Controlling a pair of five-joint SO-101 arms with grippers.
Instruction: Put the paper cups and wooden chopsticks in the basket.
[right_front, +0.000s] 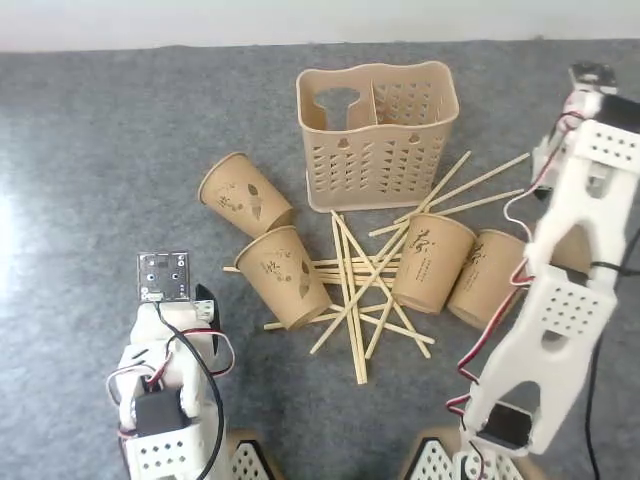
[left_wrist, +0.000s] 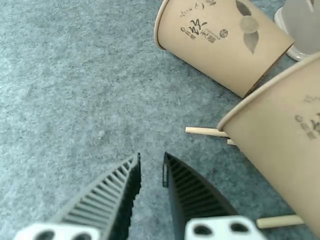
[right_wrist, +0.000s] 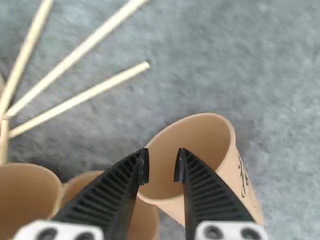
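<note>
1 overhead, 2 close wrist views

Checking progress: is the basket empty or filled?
Empty. Both compartments of the basket show bare walls; the cups and chopsticks lie outside it.

My pincer (left_wrist: 151, 164) hangs just above the grey desk (left_wrist: 65, 85), its ribbed fingers (left_wrist: 117, 192) a narrow gap apart with nothing between them. Two paper cups lie on their sides nearby: the nearer cup (left_wrist: 280, 150) and, beyond it, the farther cup (left_wrist: 220, 40). One chopstick (left_wrist: 205, 131) pokes out from under the nearer cup's rim, and a second chopstick (left_wrist: 280, 220) sticks out from under its body.
</note>
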